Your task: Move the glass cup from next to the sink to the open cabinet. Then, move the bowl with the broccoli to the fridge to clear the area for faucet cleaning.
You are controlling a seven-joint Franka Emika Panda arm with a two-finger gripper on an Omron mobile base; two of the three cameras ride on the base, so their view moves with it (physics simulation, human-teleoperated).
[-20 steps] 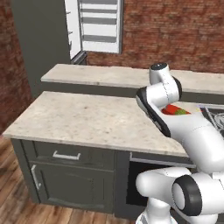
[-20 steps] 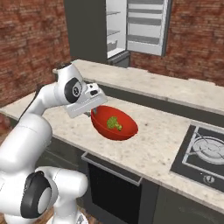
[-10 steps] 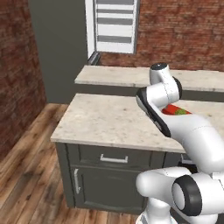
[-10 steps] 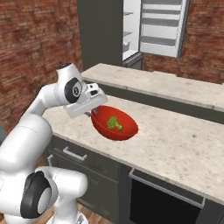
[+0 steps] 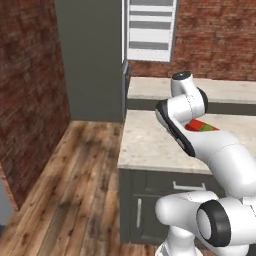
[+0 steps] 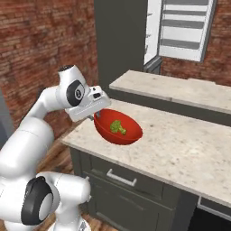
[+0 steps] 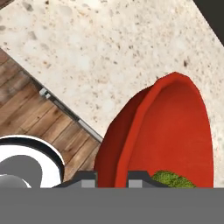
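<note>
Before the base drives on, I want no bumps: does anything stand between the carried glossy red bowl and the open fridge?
The gripper holds the glossy red bowl by its rim above the beige speckled counter. Between it and the tall dark grey fridge lies a second, raised stone counter. Nothing else visible stands in the way.

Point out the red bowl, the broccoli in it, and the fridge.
red bowl [image 6: 128, 134]: right base view, on its inner wall.
broccoli [image 6: 117, 127]: right base view, on the green floret.
fridge [image 6: 184, 31]: right base view, on its pale shelves.

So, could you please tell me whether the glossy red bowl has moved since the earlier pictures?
Yes. The glossy red bowl, gripped at its rim, has travelled with the driving base toward the beige stone counter's left end, nearer the open fridge.
</note>
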